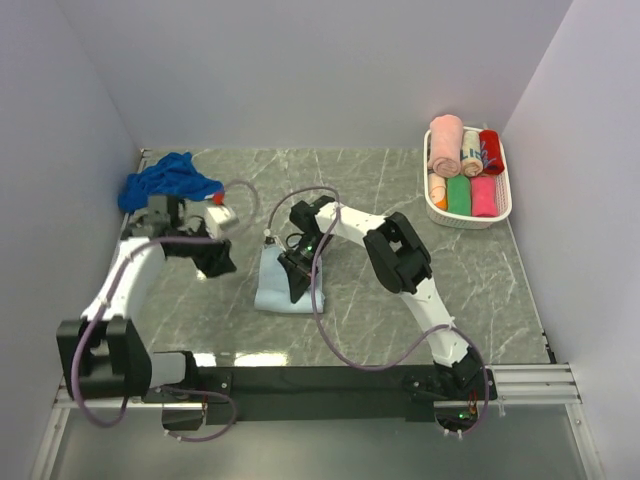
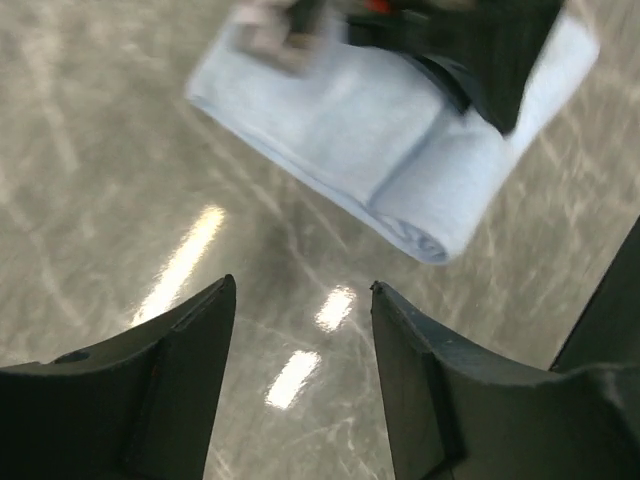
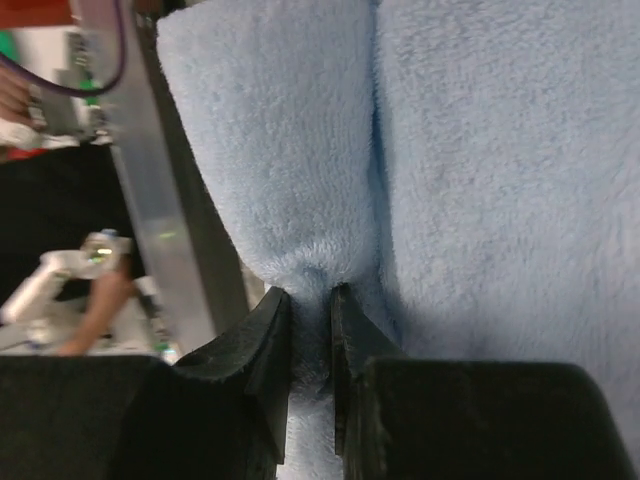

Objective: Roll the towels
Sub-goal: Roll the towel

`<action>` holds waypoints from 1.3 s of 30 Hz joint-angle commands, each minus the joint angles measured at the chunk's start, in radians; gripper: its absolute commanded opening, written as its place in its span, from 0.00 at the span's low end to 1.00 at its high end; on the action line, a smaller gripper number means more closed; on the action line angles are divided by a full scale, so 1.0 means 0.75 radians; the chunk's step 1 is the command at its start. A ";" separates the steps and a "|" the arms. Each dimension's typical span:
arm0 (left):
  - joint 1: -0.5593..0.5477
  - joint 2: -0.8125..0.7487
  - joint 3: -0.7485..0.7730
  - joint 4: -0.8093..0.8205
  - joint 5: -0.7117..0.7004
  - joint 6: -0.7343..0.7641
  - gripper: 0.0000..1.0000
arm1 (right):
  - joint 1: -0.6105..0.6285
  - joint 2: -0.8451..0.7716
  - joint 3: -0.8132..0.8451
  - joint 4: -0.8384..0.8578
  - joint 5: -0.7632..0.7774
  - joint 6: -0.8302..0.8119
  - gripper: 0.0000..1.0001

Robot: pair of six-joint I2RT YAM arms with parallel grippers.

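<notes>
The pale sky blue towel (image 1: 281, 290) lies folded on the table's middle, partly rolled; it also shows in the left wrist view (image 2: 400, 140) and the right wrist view (image 3: 470, 180). My right gripper (image 1: 297, 272) sits on it, shut on a pinched fold of it (image 3: 310, 305). My left gripper (image 1: 217, 262) is open and empty, hovering over bare table to the left of this towel (image 2: 300, 300). The deep royal blue towel (image 1: 166, 178) lies crumpled at the back left corner.
A white basket (image 1: 497, 215) at the back right holds several rolled towels: pink, green, red, orange. Walls close the left, back and right sides. The arm rail runs along the near edge.
</notes>
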 commanded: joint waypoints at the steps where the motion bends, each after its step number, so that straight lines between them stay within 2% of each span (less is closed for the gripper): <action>1: -0.216 -0.164 -0.202 0.167 -0.198 0.089 0.63 | 0.011 0.173 0.044 -0.144 0.101 0.067 0.00; 3: -0.395 -0.238 -0.254 0.244 -0.298 0.077 0.64 | -0.012 0.227 0.075 -0.144 0.068 0.105 0.00; 5: -0.512 -0.269 -0.299 0.294 -0.376 0.036 0.65 | -0.030 0.272 0.097 -0.144 0.044 0.132 0.00; 6: -0.626 -0.267 -0.307 0.339 -0.406 0.008 0.65 | -0.045 0.286 0.105 -0.144 0.039 0.161 0.00; 9: -0.821 -0.208 -0.319 0.406 -0.523 -0.021 0.65 | -0.069 0.327 0.124 -0.132 0.013 0.204 0.00; 15: -1.059 -0.079 -0.350 0.560 -0.679 -0.044 0.66 | -0.092 0.335 0.128 -0.089 0.031 0.226 0.00; 19: -1.104 0.052 -0.379 0.570 -0.736 -0.030 0.64 | -0.098 0.350 0.177 -0.103 0.054 0.228 0.00; 21: -1.106 0.117 -0.391 0.570 -0.769 -0.023 0.61 | -0.104 0.354 0.208 -0.113 0.064 0.226 0.06; 23: -1.106 0.162 -0.399 0.521 -0.787 -0.023 0.46 | -0.114 0.346 0.206 -0.120 0.064 0.226 0.11; 24: -1.104 0.171 -0.401 0.493 -0.787 -0.030 0.37 | -0.132 0.337 0.194 -0.114 0.070 0.241 0.17; 26: -1.106 0.187 -0.405 0.417 -0.759 -0.040 0.28 | -0.151 0.299 0.163 -0.083 0.084 0.251 0.23; 27: -1.102 0.189 -0.407 0.397 -0.748 -0.054 0.24 | -0.177 0.284 0.153 -0.071 0.088 0.265 0.30; 28: -1.104 0.191 -0.413 0.380 -0.740 -0.060 0.19 | -0.194 0.270 0.146 -0.052 0.092 0.271 0.34; 34: -1.067 0.275 -0.332 0.208 -0.601 -0.111 0.03 | -0.333 0.188 0.240 0.015 0.168 0.353 0.50; 39: -0.922 0.477 -0.166 0.047 -0.428 -0.101 0.01 | -0.472 0.031 0.327 0.119 0.203 0.445 0.63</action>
